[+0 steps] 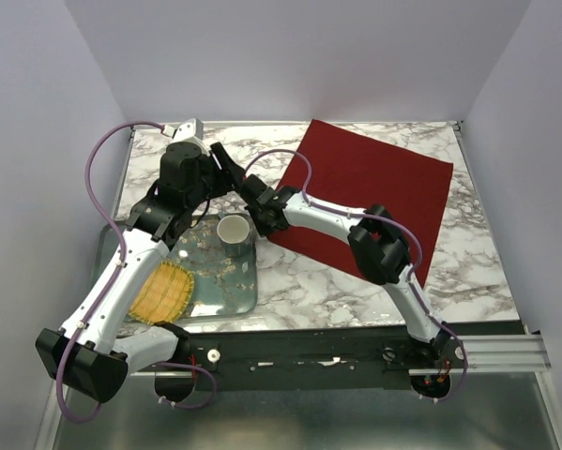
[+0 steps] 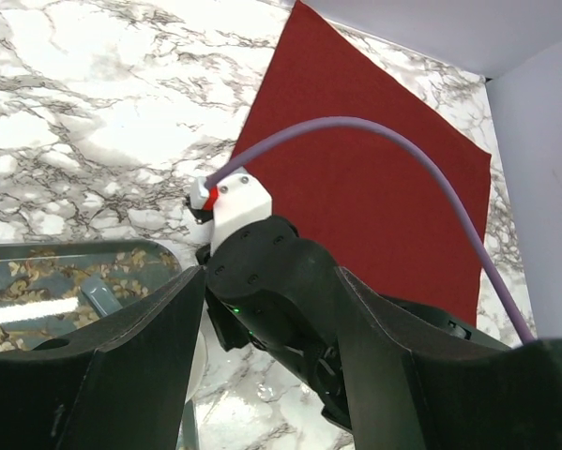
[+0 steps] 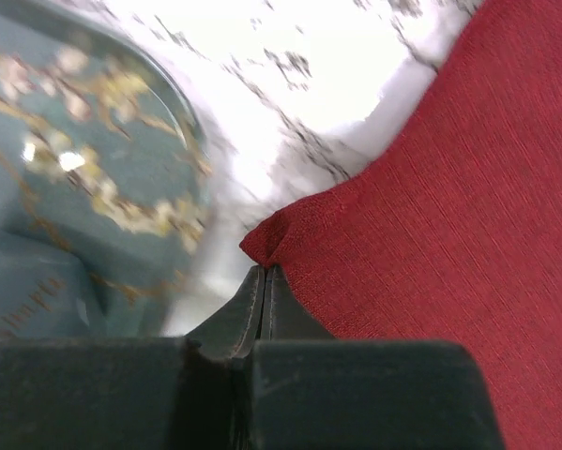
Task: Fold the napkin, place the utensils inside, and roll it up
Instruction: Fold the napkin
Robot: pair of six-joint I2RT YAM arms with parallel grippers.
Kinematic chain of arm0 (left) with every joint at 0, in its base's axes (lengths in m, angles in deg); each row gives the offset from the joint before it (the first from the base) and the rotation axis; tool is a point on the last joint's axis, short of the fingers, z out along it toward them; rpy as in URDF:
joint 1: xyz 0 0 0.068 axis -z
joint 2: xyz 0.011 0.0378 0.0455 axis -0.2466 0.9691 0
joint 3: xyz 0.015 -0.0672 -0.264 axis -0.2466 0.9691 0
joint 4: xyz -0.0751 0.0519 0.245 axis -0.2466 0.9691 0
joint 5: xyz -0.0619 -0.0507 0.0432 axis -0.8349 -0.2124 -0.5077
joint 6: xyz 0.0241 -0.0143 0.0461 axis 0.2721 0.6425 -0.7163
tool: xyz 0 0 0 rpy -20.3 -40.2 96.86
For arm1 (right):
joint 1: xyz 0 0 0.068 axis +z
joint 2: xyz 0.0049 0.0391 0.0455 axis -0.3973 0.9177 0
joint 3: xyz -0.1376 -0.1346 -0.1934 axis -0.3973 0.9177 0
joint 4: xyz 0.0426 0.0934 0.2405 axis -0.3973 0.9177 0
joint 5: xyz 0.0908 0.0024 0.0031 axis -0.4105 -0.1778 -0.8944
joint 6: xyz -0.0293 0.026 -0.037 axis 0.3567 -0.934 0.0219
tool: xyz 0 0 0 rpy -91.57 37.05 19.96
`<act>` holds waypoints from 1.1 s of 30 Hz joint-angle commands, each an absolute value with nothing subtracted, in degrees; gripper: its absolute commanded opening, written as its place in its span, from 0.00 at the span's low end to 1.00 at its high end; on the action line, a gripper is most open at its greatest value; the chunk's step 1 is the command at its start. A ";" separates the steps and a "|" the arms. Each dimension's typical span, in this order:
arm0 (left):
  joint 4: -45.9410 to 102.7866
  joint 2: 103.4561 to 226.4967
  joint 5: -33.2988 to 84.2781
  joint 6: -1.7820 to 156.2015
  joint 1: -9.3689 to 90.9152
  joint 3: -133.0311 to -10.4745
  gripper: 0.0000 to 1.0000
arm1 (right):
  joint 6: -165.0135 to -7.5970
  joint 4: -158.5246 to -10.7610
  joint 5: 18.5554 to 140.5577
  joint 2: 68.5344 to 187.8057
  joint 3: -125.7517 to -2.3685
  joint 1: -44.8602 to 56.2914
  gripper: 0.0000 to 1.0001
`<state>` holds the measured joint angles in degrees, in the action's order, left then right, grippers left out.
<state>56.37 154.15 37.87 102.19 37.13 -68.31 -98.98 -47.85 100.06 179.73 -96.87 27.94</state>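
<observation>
The dark red napkin (image 1: 374, 187) lies flat on the marble table at the back right, one corner pointing toward the tray. My right gripper (image 1: 262, 223) is shut on that near-left corner, and in the right wrist view the cloth (image 3: 449, 234) puckers just past the closed fingertips (image 3: 265, 274). My left gripper (image 1: 232, 172) hovers open just above the right arm's wrist, which fills the space between its fingers (image 2: 149, 347); the napkin (image 2: 356, 159) lies beyond. The utensils are out of view.
A blue-green patterned tray (image 1: 220, 298) sits at the near left, holding a grey-green cup (image 1: 234, 232) and a yellow woven mat (image 1: 163, 291). White walls close in the table on the left, back and right.
</observation>
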 commanded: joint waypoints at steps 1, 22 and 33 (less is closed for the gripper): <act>55.49 154.35 37.27 102.54 36.60 -68.14 0.65 | -98.83 -47.26 98.37 173.67 -89.96 26.60 0.01; 52.24 158.56 32.10 100.26 36.07 -68.49 0.72 | -91.82 -57.55 83.85 151.68 -69.29 0.51 0.01; 53.29 163.75 28.22 98.15 36.51 -69.98 0.73 | -82.40 -57.11 81.57 154.49 -73.23 -19.27 0.01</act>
